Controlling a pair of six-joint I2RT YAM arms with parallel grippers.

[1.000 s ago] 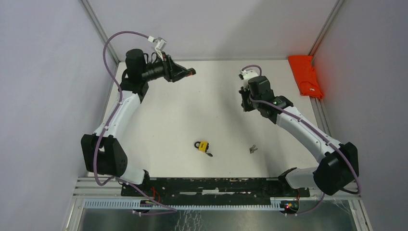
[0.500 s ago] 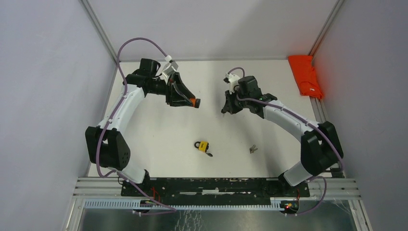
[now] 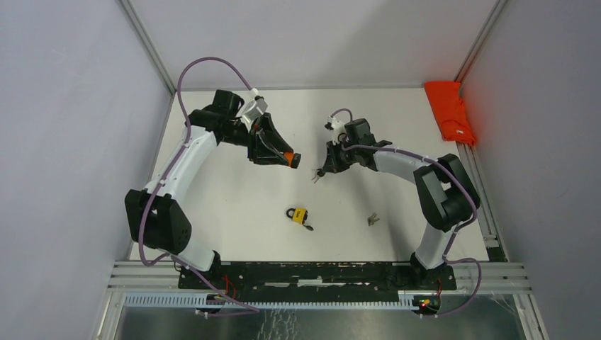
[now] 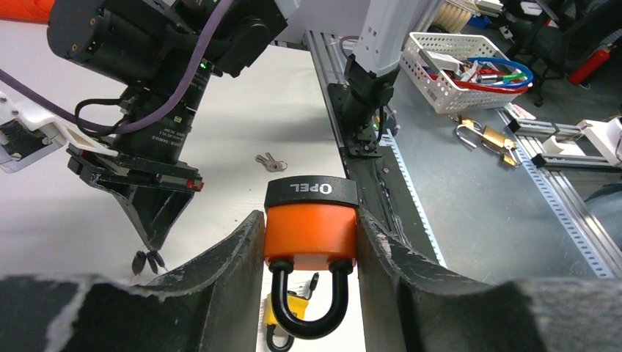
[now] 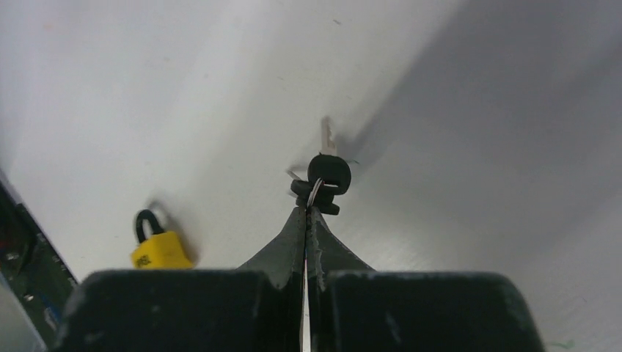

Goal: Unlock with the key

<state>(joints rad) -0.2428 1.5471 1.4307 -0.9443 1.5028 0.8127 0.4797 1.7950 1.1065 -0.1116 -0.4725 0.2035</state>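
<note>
My left gripper (image 3: 289,159) is shut on an orange padlock (image 4: 311,228) with a black cap, its sides squeezed between the two fingers and its black shackle pointing back toward the wrist. The padlock (image 3: 285,154) hangs above the table's middle. My right gripper (image 3: 323,168) faces it from the right, a short gap away. It is shut, pinching the ring of a black-headed key (image 5: 328,171) that dangles beyond its tips (image 5: 308,214). The same key (image 4: 147,261) shows below the right gripper's tips in the left wrist view.
A yellow padlock (image 3: 300,214) with a key in it lies on the white table, nearer the bases than both grippers. A loose pair of keys (image 3: 371,219) lies to its right. A red cloth (image 3: 452,112) sits at the back right edge.
Both arms have swung in toward the table's middle: the left gripper with the orange padlock came back toward the bases, the right gripper with the key came left. The gap between them has narrowed.
</note>
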